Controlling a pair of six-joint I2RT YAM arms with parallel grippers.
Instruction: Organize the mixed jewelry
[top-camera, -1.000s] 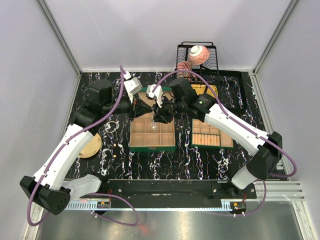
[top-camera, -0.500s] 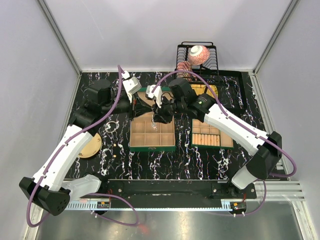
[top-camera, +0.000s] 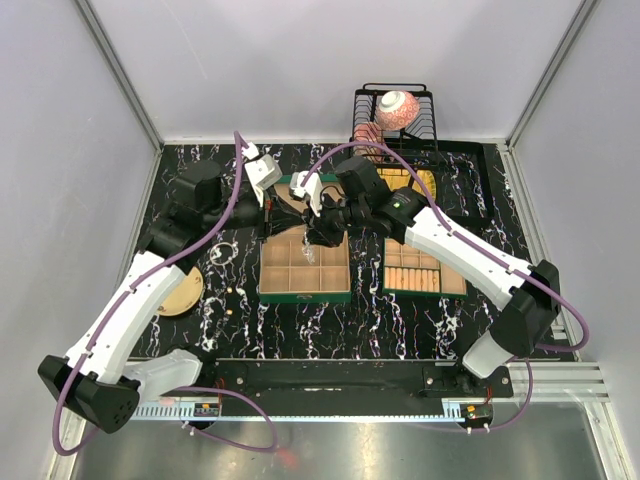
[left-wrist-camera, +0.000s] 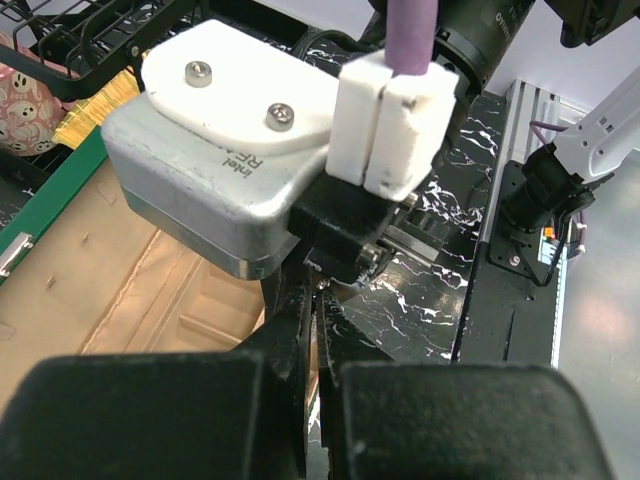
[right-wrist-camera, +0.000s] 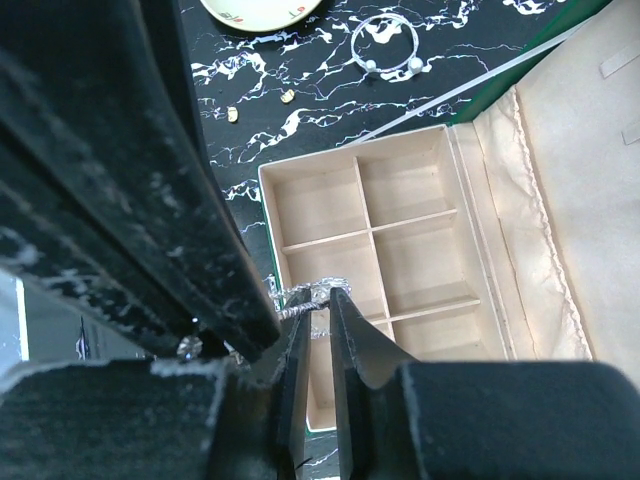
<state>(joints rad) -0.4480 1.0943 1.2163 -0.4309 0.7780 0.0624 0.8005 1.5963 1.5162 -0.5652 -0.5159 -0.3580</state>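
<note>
A thin silvery chain (right-wrist-camera: 312, 293) of the mixed jewelry hangs bunched over the far edge of the green compartment box (top-camera: 305, 292). My left gripper (left-wrist-camera: 320, 292) is shut, and the chain runs from its tips, seen as big black fingers (right-wrist-camera: 215, 300) in the right wrist view. My right gripper (right-wrist-camera: 319, 297) meets it tip to tip, jaws a narrow gap apart with the chain's bunch between the tips. Both grippers (top-camera: 283, 212) (top-camera: 318, 232) hover over the box's back rim. A wire hoop (right-wrist-camera: 385, 45) and two gold studs (right-wrist-camera: 232, 114) lie on the black table.
The box's beige lid (right-wrist-camera: 570, 200) lies open behind it. A second green box (top-camera: 425, 270) with roll padding sits to the right. The gold plate (top-camera: 180, 292) is at the left under my left arm. A black wire rack (top-camera: 395, 125) holding a bowl stands at the back.
My right jaws have narrowed around the chain. Both grippers have barely moved, still tip to tip.
</note>
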